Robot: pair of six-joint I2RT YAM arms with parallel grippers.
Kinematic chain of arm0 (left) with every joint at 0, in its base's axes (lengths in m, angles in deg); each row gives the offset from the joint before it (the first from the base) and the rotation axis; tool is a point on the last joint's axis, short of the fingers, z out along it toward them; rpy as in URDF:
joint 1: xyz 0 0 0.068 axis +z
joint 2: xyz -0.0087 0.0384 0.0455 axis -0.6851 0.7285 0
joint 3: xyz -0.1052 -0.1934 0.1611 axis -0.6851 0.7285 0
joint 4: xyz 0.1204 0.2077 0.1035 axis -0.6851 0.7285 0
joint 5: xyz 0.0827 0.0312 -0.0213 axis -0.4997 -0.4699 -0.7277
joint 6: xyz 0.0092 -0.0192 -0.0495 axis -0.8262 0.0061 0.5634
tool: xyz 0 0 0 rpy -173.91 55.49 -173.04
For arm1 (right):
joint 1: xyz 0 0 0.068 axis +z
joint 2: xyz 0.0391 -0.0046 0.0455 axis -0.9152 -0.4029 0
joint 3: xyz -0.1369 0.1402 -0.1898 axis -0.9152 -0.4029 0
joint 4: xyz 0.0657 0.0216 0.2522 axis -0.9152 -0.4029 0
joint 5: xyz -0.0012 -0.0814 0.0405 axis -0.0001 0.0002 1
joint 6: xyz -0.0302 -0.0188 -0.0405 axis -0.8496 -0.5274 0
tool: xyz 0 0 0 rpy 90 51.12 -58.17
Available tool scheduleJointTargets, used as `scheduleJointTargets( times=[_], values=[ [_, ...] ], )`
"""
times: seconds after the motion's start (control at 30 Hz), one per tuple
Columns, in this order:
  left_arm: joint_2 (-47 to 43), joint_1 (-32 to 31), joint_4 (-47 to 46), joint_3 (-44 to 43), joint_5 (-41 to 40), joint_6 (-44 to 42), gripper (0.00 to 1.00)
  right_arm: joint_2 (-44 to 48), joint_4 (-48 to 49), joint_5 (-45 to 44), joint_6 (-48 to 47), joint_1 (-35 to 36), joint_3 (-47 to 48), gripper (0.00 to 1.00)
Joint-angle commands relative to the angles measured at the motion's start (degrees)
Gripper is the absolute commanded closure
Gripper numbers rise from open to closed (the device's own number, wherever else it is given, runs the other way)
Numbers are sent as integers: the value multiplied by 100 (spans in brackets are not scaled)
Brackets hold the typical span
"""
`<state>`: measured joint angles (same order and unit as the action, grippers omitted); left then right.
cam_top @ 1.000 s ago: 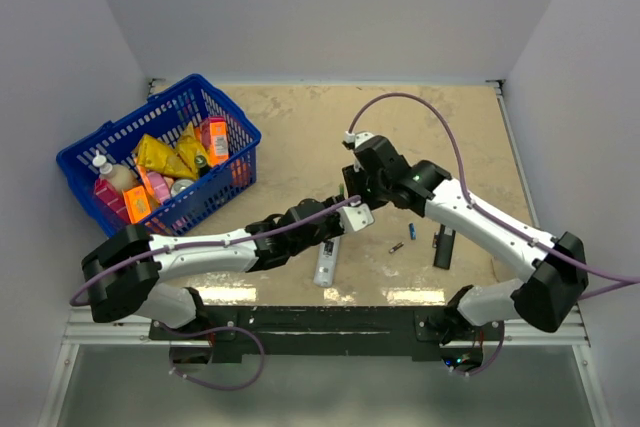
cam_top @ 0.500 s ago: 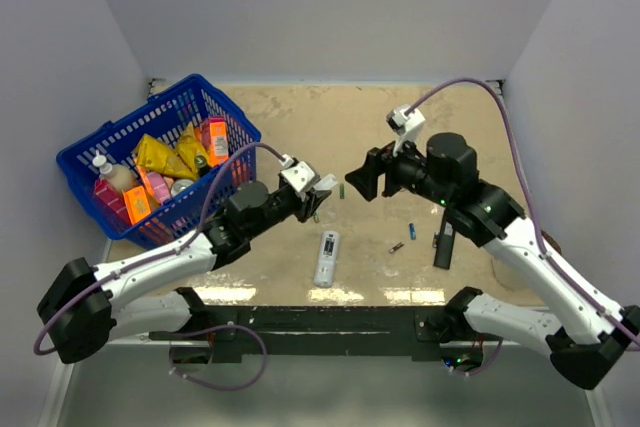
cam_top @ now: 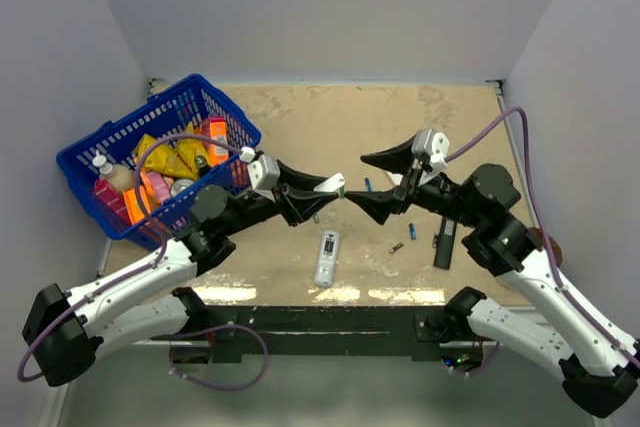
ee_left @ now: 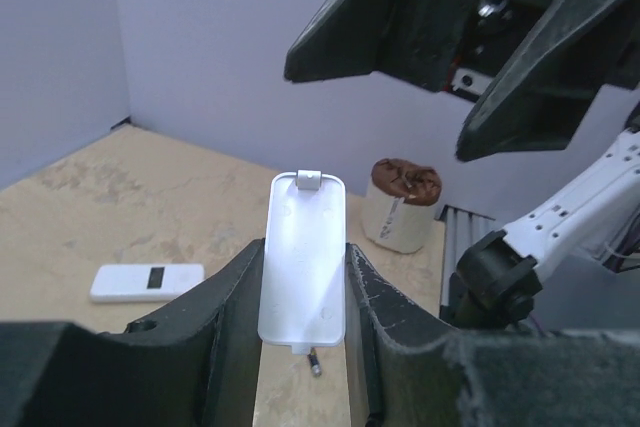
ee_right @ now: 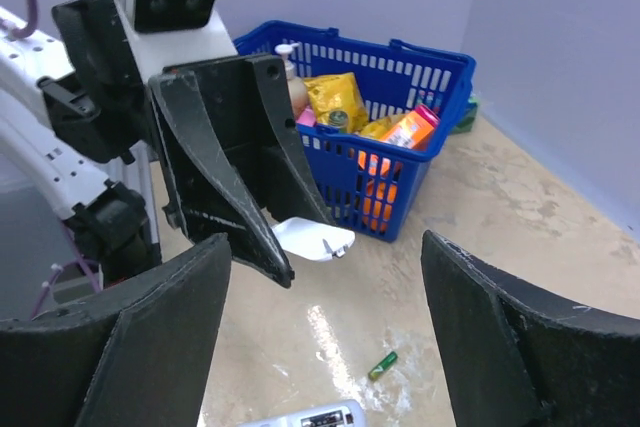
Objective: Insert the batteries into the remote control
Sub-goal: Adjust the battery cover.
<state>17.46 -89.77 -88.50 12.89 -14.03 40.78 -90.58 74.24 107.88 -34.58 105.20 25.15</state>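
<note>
Above the desk [cam_top: 300,127], the left end effector [cam_top: 325,191] clenches a white cover plate [ee_left: 302,267]. The right end effector [cam_top: 383,183] gapes wide, released.

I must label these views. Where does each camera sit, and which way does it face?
Top external: above, behind the bases, facing down at the table; left arm, right arm show.
Left wrist: on the left arm, facing the right gripper; its fingers clamp a white cover.
Right wrist: on the right arm, facing the left gripper and blue basket; its open fingers show.
Shared: every view shows that cover.
</note>
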Motion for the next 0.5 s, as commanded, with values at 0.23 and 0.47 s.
scheduleJointTargets(
  times=[0.23, 0.47],
  values=[
    [-137, 108, -2169, 125, 851, 1459, 96, -160, 1661, 1726, 447, -380, -302, 22],
    [161, 117, -2829, 161, 1115, 1855, 95, -468, 2542, 2370, 1169, -398, -311, 24]
  ],
)
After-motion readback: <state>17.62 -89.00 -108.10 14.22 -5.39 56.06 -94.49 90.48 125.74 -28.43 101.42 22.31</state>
